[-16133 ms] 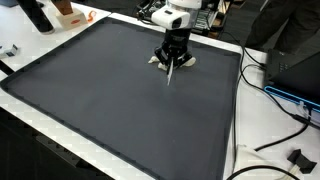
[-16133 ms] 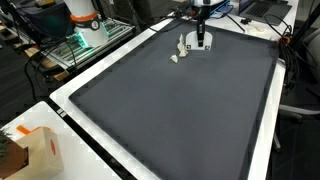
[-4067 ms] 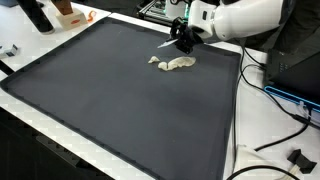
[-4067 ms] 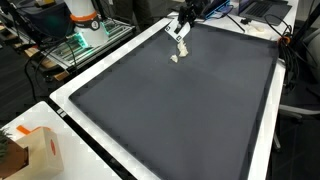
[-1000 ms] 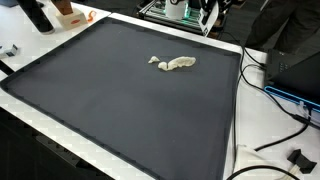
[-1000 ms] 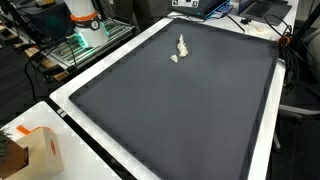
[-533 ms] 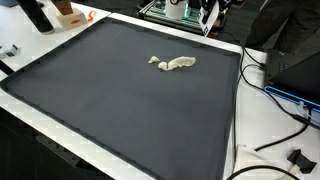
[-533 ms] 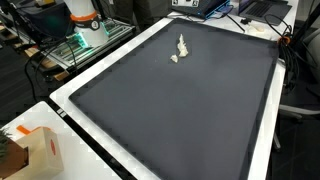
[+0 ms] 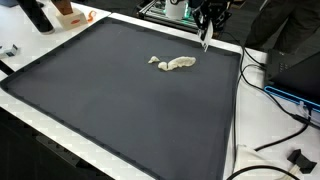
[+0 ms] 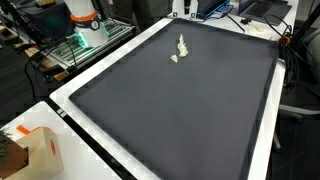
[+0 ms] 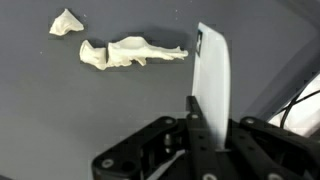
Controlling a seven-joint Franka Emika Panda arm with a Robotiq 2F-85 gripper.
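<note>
Moved: within the last second the end effector (image 9: 208,14) has come into the top of an exterior view, so its strip (image 9: 206,38) now shows there. The scraps lie where they lay before.
Desk: the white desk (image 9: 252,120) shows as a pale border around the mat in both exterior views.
Mat: the dark mat (image 9: 120,100) covers most of the desk top and carries the scraps.
Cables: black cables (image 9: 272,82) run over the desk beside the mat's edge.
Box: an orange and white box (image 10: 35,150) stands at a desk corner, well apart from the scraps.
End effector: it hangs over the mat's far edge. The jaws are drawn in close and pinch the base of the strip, as the wrist view (image 11: 205,125) shows.
Strip: white, flat and broad (image 11: 213,80), it points down from the fingers. Its free end is above the mat's far border, near the long scrap but apart from it.
Long scrap: a crumpled, cream piece (image 9: 181,63) lies flat on the mat near the far edge. Its thin tip (image 11: 178,53) points toward the strip.
Small scrap: a small crumpled bit (image 11: 67,22) lies just beside the long scrap's thick end, clear of it.
</note>
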